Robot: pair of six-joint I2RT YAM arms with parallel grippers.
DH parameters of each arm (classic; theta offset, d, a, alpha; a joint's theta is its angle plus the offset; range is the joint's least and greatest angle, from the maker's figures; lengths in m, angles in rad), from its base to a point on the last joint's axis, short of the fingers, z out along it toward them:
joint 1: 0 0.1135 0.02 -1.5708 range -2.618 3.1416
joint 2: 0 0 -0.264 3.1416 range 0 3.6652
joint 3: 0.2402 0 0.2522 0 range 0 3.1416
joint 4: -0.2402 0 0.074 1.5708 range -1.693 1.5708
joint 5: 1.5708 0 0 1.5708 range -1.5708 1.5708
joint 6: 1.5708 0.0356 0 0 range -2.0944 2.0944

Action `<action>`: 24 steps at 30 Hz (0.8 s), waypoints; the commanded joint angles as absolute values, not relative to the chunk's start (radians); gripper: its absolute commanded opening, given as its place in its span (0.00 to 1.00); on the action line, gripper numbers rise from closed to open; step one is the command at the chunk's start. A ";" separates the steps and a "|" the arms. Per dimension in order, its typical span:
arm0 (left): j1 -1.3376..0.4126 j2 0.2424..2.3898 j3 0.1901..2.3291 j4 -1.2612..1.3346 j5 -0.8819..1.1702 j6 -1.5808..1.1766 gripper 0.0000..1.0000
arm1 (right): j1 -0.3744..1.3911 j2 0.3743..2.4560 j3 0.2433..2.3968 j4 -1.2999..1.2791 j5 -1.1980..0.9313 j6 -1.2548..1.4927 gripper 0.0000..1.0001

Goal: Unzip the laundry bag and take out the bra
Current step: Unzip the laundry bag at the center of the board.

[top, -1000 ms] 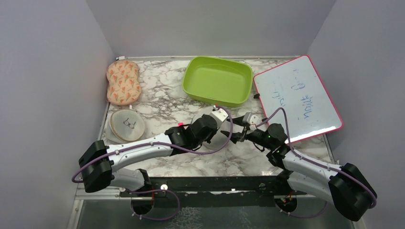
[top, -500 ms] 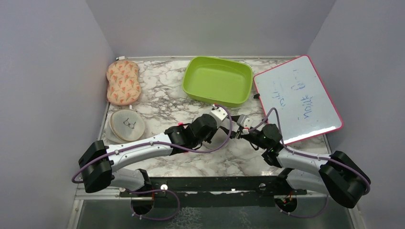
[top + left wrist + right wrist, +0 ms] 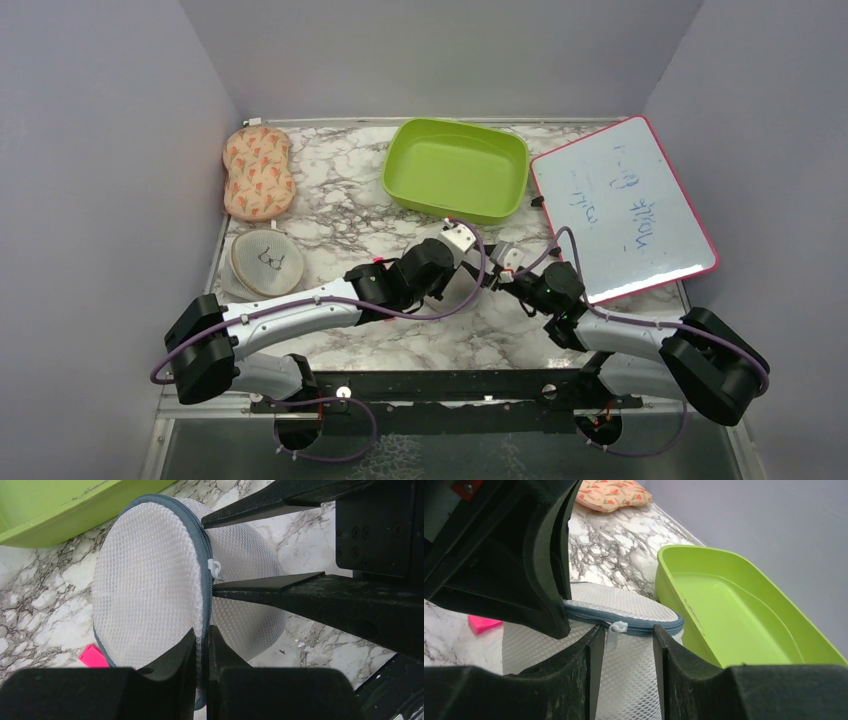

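Observation:
The laundry bag [image 3: 150, 585] is a round white mesh case with a grey-blue zip rim, held on edge above the marble table. It also shows in the right wrist view [image 3: 634, 610]. My left gripper [image 3: 201, 645] is shut on the bag's zip rim. My right gripper [image 3: 623, 650] is open, its jaws either side of the white zip pull [image 3: 616, 628], which also shows in the left wrist view [image 3: 215, 569]. In the top view the two grippers meet mid-table, left [image 3: 452, 262] and right [image 3: 497, 272], and hide the bag. No bra shows through the mesh.
A green tray [image 3: 456, 168] stands just behind the grippers. A whiteboard [image 3: 620, 205] lies at the right. A beige round mesh case with a bra icon [image 3: 266, 260] and an orange patterned pad [image 3: 259, 172] lie at the left. A pink object [image 3: 92, 656] lies under the bag.
My right gripper has moved slightly forward, up to the bag held by my left gripper. The left arm has stayed almost still.

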State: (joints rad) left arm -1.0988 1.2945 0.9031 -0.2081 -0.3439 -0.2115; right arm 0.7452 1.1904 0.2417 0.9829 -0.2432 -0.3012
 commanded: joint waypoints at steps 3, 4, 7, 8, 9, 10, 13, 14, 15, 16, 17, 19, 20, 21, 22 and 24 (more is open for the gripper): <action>-1.097 1.281 0.930 -0.200 -0.310 -0.225 0.00 | 0.752 1.165 0.226 1.049 -0.146 -0.313 0.32; -1.096 1.281 0.930 -0.201 -0.310 -0.224 0.00 | 0.752 1.163 0.226 1.045 -0.150 -0.313 0.31; -1.097 1.281 0.931 -0.201 -0.313 -0.222 0.00 | 0.751 1.171 0.231 1.036 -0.167 -0.314 0.25; -1.097 1.281 0.932 -0.202 -0.314 -0.221 0.00 | 0.752 1.174 0.230 1.036 -0.173 -0.314 0.24; -1.096 1.281 0.933 -0.202 -0.316 -0.218 0.00 | 0.752 1.176 0.229 1.036 -0.178 -0.313 0.23; -1.097 1.282 0.934 -0.202 -0.316 -0.218 0.00 | 0.752 1.178 0.228 1.037 -0.181 -0.311 0.23; -1.097 1.279 0.936 -0.204 -0.315 -0.216 0.00 | 0.752 1.182 0.227 1.035 -0.198 -0.311 0.22; -1.097 1.279 0.936 -0.204 -0.315 -0.216 0.00 | 0.752 1.186 0.231 1.032 -0.208 -0.313 0.22; -1.097 1.279 0.935 -0.204 -0.314 -0.216 0.00 | 0.752 1.192 0.234 1.031 -0.218 -0.316 0.22; -1.097 1.279 0.935 -0.205 -0.314 -0.216 0.00 | 0.752 1.197 0.237 1.032 -0.230 -0.315 0.21; -1.097 1.281 0.936 -0.204 -0.313 -0.214 0.00 | 0.752 1.203 0.240 1.034 -0.237 -0.314 0.20; -1.096 1.281 0.936 -0.204 -0.311 -0.213 0.00 | 0.752 1.212 0.241 1.039 -0.253 -0.313 0.20; -1.097 1.281 0.935 -0.204 -0.311 -0.212 0.00 | 0.752 1.216 0.242 1.041 -0.264 -0.313 0.20; -1.097 1.281 0.935 -0.204 -0.310 -0.210 0.00 | 0.752 1.221 0.243 1.044 -0.273 -0.311 0.21; -1.097 1.281 0.935 -0.204 -0.310 -0.209 0.00 | 0.752 1.228 0.246 1.043 -0.281 -0.309 0.23; -1.096 1.281 0.936 -0.204 -0.310 -0.206 0.00 | 0.752 1.241 0.248 1.050 -0.282 -0.306 0.23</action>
